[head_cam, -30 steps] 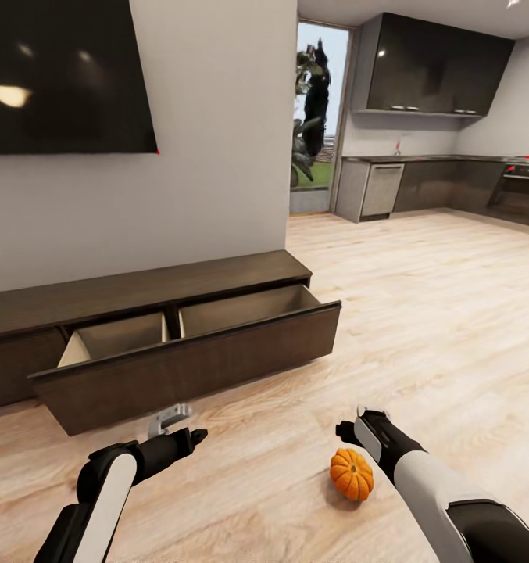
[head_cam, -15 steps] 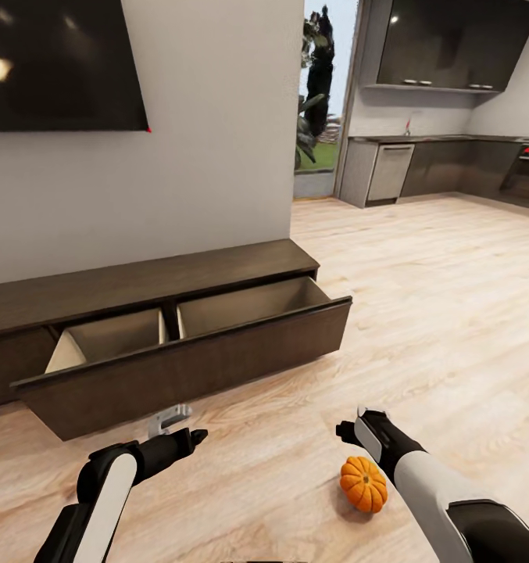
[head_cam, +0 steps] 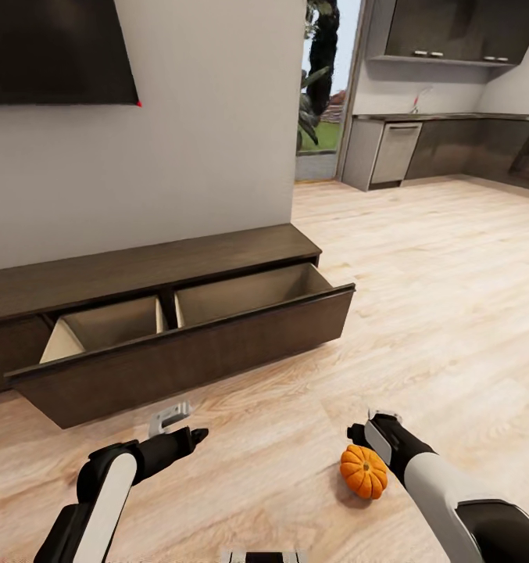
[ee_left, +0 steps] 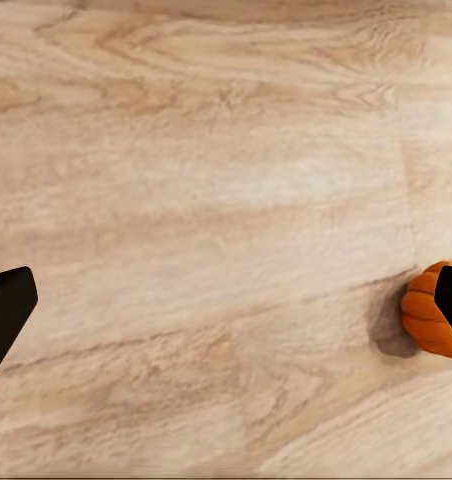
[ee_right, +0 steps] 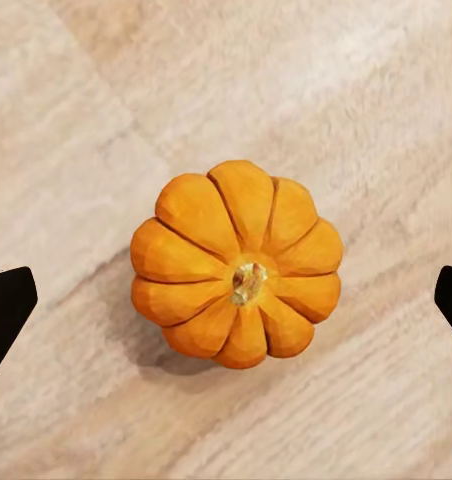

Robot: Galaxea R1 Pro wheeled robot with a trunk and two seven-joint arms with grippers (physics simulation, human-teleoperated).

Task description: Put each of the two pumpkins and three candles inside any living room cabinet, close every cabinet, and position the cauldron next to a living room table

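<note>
1. My right gripper hangs directly over the pumpkin, fingers spread wide, gripping nothing; pumpkin on floor.
2. Left gripper at 7 o'clock, also released.
3. Cabinet at 8 o'clock; drawer open.

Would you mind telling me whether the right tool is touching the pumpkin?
Apart. In the right wrist view the right tool is open, floor showing between each fingertip and the pumpkin.
</note>
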